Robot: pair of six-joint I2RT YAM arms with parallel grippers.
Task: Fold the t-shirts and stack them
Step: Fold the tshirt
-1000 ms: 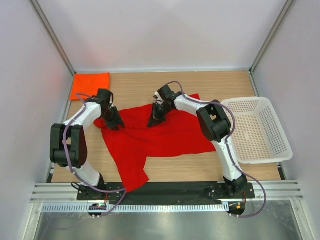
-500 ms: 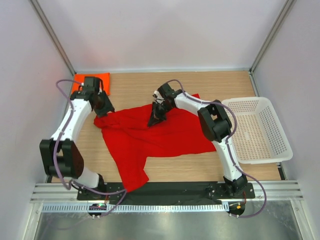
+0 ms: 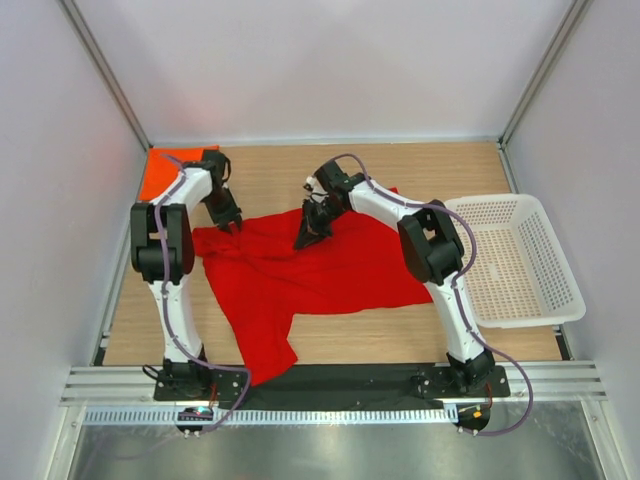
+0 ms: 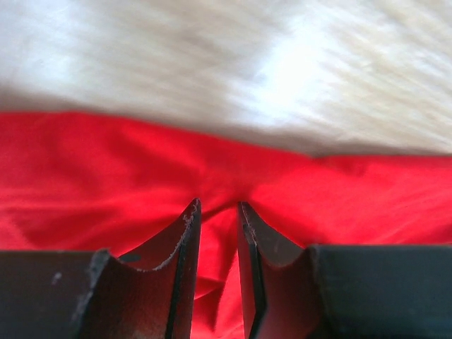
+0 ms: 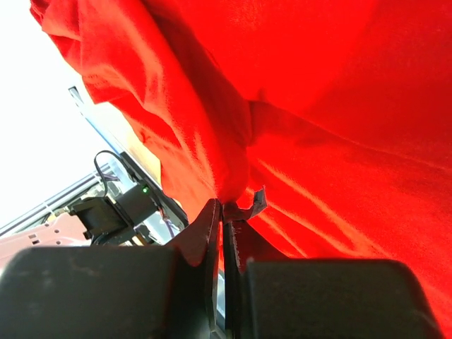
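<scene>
**Left end effector**: The jaws are closing narrowly on a pinch of the red t-shirt, and wrinkles are converging on the fingertips. It is gripping the far edge of the garment a little in from the left corner, low against the desk.

**Right end effector**: The jaws are pressing shut on a fold of the same red t-shirt. In the top view the cloth is tenting up to a peak under it.

**Governing relation:** The left end effector is holding the far edge, and the right one is holding a fold well inside it. That edge is running side to side, and the left end effector is standing well apart from the right one. The body of the red t-shirt is lying on their near side, toward the bases, with 1 long flap trailing to the near left.

**Material:** The cloth is thin and limp, and it is creasing and sagging readily. Judgement: it is unlikely to keep a straight edge unless both corners are being kept taut.

**Outward:** The orange t-shirt is lying folded flat just beyond and to the left of the left end effector, so the left arm is the nearer one. A white mesh basket is sitting well to the right of the right end effector.
</scene>
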